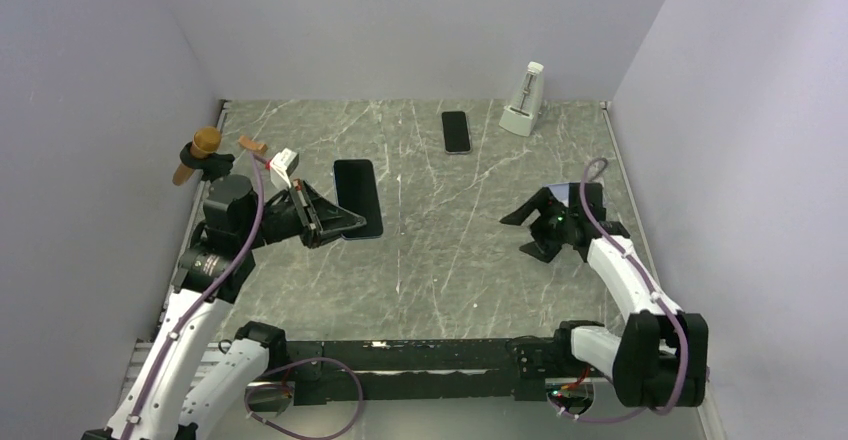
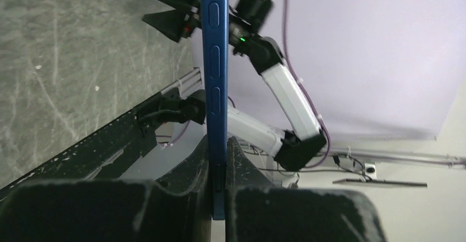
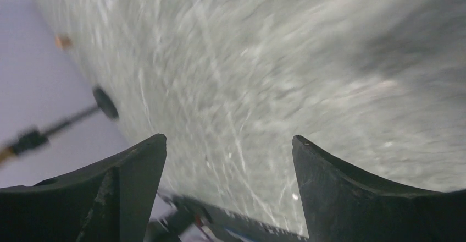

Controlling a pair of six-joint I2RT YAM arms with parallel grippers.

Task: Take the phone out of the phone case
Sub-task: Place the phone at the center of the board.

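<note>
My left gripper (image 1: 343,223) is shut on the near end of a phone (image 1: 357,195) with a dark face and a blue edge. In the left wrist view the blue edge (image 2: 213,77) runs straight up from between my closed fingers (image 2: 242,165). No shell shows around the phone. A pale lavender sliver (image 1: 557,191), which may be the phone case, shows just behind my right gripper (image 1: 520,235), mostly hidden by that arm. My right gripper is open and empty (image 3: 228,143) above bare table; its wrist view is blurred.
A second dark phone (image 1: 456,131) lies at the back middle. A white metronome (image 1: 524,100) stands at the back right. A wooden-headed tool on a black stand (image 1: 200,148) and a small orange-tan block (image 1: 283,167) are at the back left. Walls close in on three sides.
</note>
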